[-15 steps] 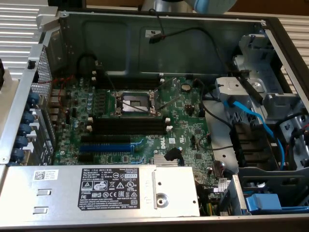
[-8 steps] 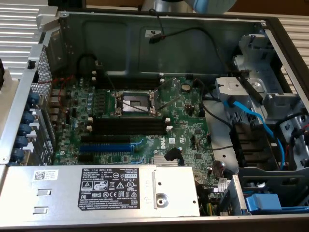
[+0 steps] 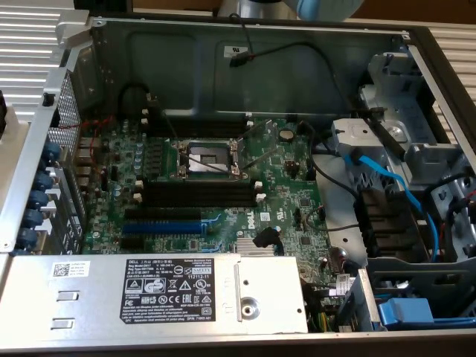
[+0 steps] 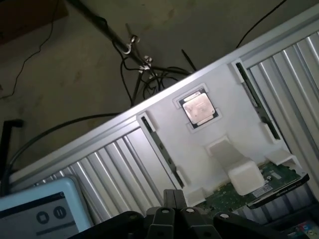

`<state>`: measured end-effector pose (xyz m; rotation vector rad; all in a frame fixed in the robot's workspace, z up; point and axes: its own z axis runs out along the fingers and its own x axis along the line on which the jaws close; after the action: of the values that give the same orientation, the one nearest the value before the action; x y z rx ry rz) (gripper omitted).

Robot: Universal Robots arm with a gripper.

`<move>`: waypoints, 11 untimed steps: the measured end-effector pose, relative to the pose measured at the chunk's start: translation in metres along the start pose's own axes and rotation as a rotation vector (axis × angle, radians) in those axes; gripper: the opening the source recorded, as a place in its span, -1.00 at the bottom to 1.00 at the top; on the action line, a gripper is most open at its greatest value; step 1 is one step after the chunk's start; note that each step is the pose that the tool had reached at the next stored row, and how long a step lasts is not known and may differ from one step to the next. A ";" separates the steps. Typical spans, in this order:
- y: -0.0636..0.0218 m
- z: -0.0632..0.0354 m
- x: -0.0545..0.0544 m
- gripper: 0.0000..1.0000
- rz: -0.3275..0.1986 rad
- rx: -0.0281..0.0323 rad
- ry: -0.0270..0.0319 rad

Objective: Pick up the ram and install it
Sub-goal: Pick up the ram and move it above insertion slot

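Ribbed metal tabletop [image 4: 114, 169]: a white tray [image 4: 224, 124] carries a processor [image 4: 198, 108] and the ram [image 4: 160, 149], standing on edge in a groove; my gripper [image 4: 174, 195], closed and empty, hangs near its end.

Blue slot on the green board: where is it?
In the exterior view, the blue slot lies toward the view's left on the green board, between the long black slots and the labelled metal box.
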<state>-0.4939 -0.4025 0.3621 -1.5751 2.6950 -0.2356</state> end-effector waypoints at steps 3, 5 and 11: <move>0.0084 0.0000 0.005 -0.79 0.002 0.0170 -0.0118; 0.0141 0.0001 0.009 -0.79 0.001 0.0154 -0.0146; 0.0165 0.0010 0.010 -0.79 -0.071 0.0149 -0.0235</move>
<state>-0.5130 -0.4033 0.3596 -1.6607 2.6165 -0.2360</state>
